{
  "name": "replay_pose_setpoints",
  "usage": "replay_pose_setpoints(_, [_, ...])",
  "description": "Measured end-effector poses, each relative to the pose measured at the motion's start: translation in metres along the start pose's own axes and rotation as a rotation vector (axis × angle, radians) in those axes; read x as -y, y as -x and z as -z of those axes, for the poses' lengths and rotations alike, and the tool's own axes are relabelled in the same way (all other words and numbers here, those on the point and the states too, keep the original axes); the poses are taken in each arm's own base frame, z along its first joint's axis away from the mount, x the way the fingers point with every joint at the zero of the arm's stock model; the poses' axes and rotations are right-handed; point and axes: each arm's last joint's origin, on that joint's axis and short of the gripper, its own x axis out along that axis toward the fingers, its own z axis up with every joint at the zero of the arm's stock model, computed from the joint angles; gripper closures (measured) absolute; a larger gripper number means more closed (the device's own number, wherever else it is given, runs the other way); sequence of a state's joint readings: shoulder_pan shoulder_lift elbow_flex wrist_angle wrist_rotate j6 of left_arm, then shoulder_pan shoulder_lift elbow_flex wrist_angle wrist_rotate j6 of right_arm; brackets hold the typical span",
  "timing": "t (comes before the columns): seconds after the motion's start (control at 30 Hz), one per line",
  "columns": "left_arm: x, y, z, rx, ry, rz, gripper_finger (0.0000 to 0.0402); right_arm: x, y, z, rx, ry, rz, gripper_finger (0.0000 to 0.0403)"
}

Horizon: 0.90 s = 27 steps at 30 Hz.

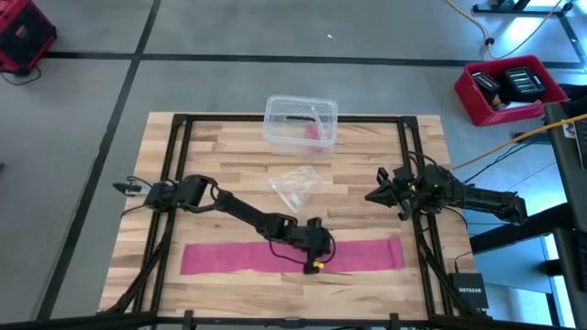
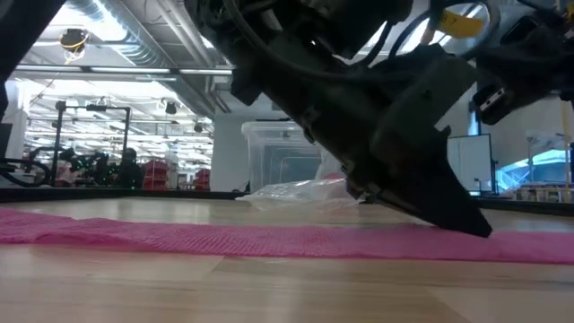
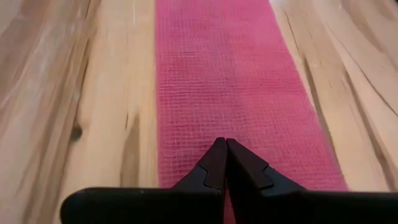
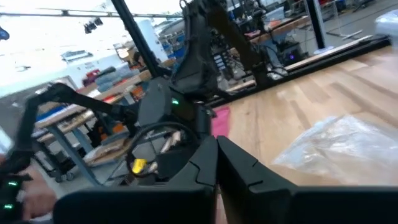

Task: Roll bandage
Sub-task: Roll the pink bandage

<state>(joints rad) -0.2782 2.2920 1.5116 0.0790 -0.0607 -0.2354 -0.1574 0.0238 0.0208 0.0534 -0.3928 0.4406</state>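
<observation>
Bandage: the bandage lay flat as a long pink strip along the lower part of the desk in the high view, running left to right
Left gripper: the left gripper sat low over the middle of the strip, lower centre of the high view; its fingers were clenched together, tips pressed on the pink mesh, nothing grasped between them
Right gripper: the right gripper hung at centre right of the high view, well apart from the strip, fingers clenched on nothing
Box: a clear plastic box stood at the upper centre edge of the desk
Wrapper: a clear plastic wrapper lay between box and strip
</observation>
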Motion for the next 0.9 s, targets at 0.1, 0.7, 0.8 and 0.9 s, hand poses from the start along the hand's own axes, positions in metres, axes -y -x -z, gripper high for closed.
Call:
replay_pose_setpoints(0.1, [0.004,0.004,0.001,-0.027,0.018,0.002,0.0400,0.001,0.000,0.000,0.001,0.005,0.020,0.0393])
replay_pose_setpoints(0.7, [0.013,0.063,-0.025,-0.129,-0.066,-0.066,0.0400,-0.008,-0.001,-0.019,0.012,0.070,0.012,0.0393])
replay_pose_setpoints(0.8, [0.010,0.069,-0.040,-0.026,-0.117,-0.091,0.0400,-0.012,-0.003,-0.031,0.010,0.091,0.013,0.0393])
replay_pose_setpoints(0.9, [0.008,0.069,-0.050,0.071,-0.222,-0.087,0.0400,-0.014,-0.007,-0.037,-0.019,0.098,0.018,0.0393])
